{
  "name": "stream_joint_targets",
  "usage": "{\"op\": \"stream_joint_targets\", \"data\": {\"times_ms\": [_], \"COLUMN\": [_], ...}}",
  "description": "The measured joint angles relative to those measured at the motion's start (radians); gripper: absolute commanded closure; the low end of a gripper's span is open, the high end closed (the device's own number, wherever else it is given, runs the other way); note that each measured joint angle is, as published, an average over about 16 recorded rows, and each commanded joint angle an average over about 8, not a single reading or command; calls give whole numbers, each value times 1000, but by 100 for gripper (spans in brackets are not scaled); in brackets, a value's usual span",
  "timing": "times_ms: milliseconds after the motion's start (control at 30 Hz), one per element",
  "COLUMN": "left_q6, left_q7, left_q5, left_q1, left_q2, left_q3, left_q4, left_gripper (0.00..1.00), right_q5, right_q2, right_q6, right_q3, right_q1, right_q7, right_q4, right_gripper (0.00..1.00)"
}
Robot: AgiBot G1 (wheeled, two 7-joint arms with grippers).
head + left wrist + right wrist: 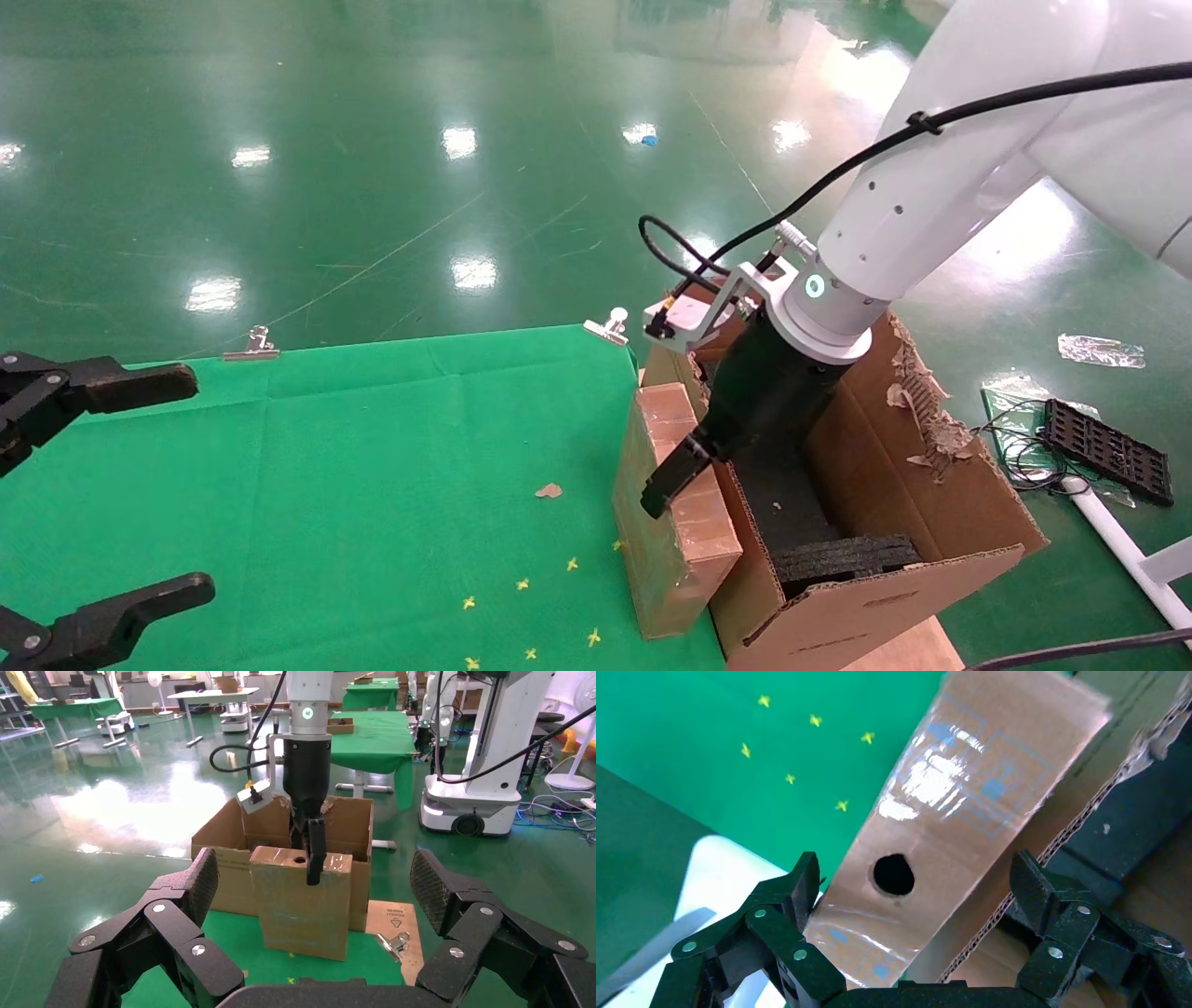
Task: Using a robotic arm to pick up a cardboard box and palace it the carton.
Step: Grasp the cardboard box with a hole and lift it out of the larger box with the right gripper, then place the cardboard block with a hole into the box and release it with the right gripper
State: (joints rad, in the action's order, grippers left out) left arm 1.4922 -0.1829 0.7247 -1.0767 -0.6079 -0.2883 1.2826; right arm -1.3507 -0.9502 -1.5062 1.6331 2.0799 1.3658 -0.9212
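Box (672, 508) stands on end just under the right gripper (694, 471), on the green cloth (372, 485), with its far side pressed against the outer wall of the carton (875, 596). The gripper comes down from above on the white arm (917, 200), and its jaws are spread wide to either side of the box's narrow top end. In the right wrist view one finger (782, 913) sits beside the cloth-side face and the other finger (1053, 910) hangs on the carton side, over the corrugated wall and the black foam (1151, 811). Neither pad looks pressed against the tape, so the gripper seems to hold nothing for now. The head view shows the near finger lying down along the box's outer face.

Standing upright probably suits the job: the short top edge fits between the jaws, while the broad faces would not. Leaning on the carton also leaves only a short move sideways over the wall, after a lift of about the box's own height, before the box can go down onto the foam. The tape is glossy, so the grip may slip unless the jaws close squarely.

Far off across the cloth, the left gripper (102, 503) is parked with its jaws spread and empty, facing the box.
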Motion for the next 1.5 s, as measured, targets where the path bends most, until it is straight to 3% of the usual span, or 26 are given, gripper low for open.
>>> {"op": "stream_joint_targets", "data": {"times_ms": [133, 200, 300, 967, 1233, 1500], "left_q6": [0, 0, 0, -1, -1, -1], "left_q7": [0, 0, 0, 1, 1, 1], "left_q5": [0, 0, 0, -1, -2, -2], "left_q1": [0, 0, 0, 0, -1, -1], "left_q2": [0, 0, 0, 1, 1, 1], "left_q3": [0, 0, -1, -2, -2, -3], "left_q4": [0, 0, 0, 0, 0, 0], "left_gripper": [77, 90, 100, 100, 100, 100], "right_q5": [-9, -12, -15, -30, 1, 15], "right_q2": [-7, -10, -11, -4, 46, 130], "right_q6": [-7, -11, -14, 9, 52, 98], "right_q3": [9, 13, 18, 24, -32, -107], "right_q1": [-3, -4, -6, -10, 49, 170], "right_q7": [13, 20, 30, 30, -60, -196], "right_q4": [-6, -10, -16, -34, -27, 51], "right_gripper": [100, 100, 100, 100, 100, 100]}}
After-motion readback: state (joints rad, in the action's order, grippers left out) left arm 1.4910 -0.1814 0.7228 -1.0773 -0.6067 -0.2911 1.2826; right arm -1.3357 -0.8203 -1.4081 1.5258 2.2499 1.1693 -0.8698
